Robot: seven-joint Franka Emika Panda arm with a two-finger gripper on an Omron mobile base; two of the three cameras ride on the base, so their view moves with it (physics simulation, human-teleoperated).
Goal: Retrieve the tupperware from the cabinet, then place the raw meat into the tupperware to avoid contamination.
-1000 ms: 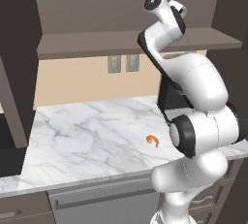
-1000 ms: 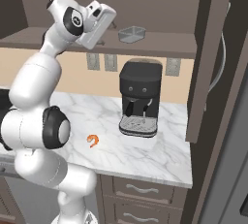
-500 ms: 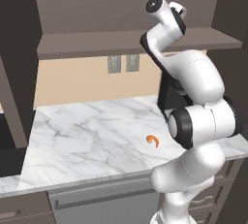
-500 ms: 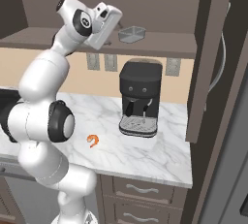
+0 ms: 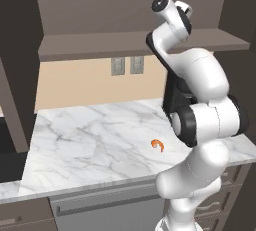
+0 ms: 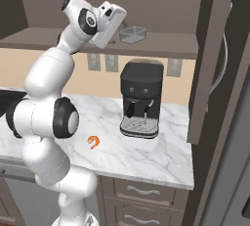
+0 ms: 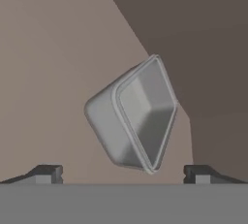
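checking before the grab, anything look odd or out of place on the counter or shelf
One thing: the raw meat lies bare on the marble counter, left of the coffee machine. The tupperware sits flat on the cabinet shelf; its tilt in the hand view is just camera roll. Nothing is spilled or damaged.

Tupperware (image 7: 133,121): grey translucent plastic, smooth, slight sheen. Cabinet shelf (image 6: 161,44): matt brown wood look. Countertop (image 5: 90,145): polished white marble, grey veins. Coffee machine (image 6: 141,98): matt black plastic, metal-look grated tray. Raw meat (image 5: 158,145): glossy orange.
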